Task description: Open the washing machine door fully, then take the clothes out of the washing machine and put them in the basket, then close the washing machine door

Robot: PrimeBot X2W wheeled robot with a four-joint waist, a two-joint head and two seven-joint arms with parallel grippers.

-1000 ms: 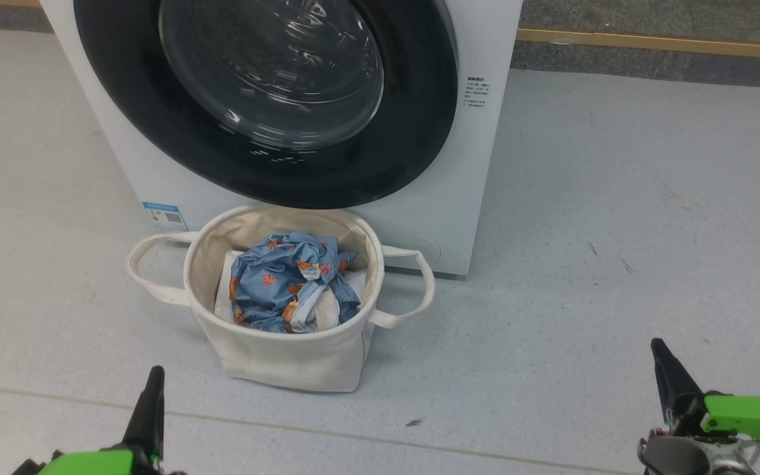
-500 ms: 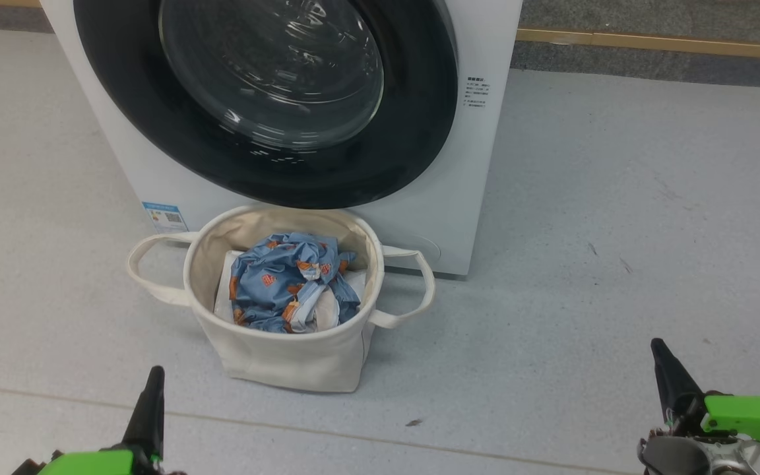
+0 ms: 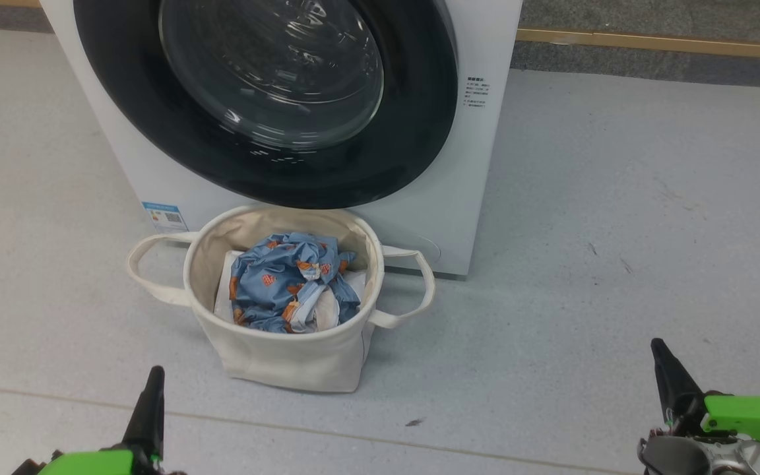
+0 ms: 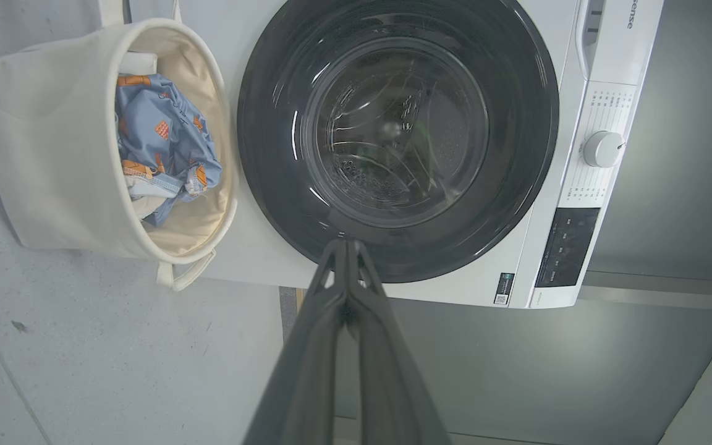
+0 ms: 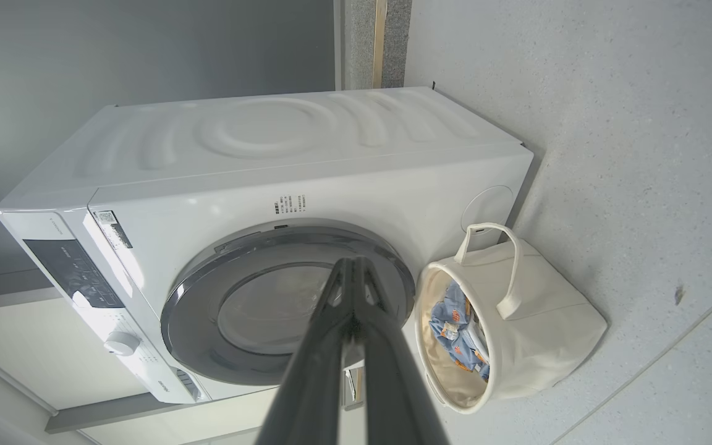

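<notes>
Floor in pale grey with fine speckles (image 3: 584, 264) carries everything here. At its far edge, close to the dark grey wall strip (image 3: 650, 63), stands the white box-shaped front-loading washing machine (image 3: 446, 198). It has a small blue label (image 3: 163, 216) at the lower left corner of its front and, in the left wrist view, a white round dial (image 4: 602, 149) beside a dark control panel (image 4: 563, 247). The large round washing machine door with the wide glossy black rim and the bulging clear glass window (image 3: 268, 86) is closed and lies flat against the front of the machine. Just before the machine, under the door, the round cream canvas basket with two loop handles (image 3: 287, 359) stands upright on the floor. Inside it lie the crumpled clothes of soft blue fabric with small orange prints (image 3: 281, 277), on top of a flat white cloth (image 3: 223, 293). The left gripper (image 3: 155, 377) is over the near left part of the floor, well apart from the basket; its two long dark fingers are pressed together and hold nothing. The right gripper (image 3: 658, 349) is over the near right part, its fingers also closed tip to tip and empty.
</notes>
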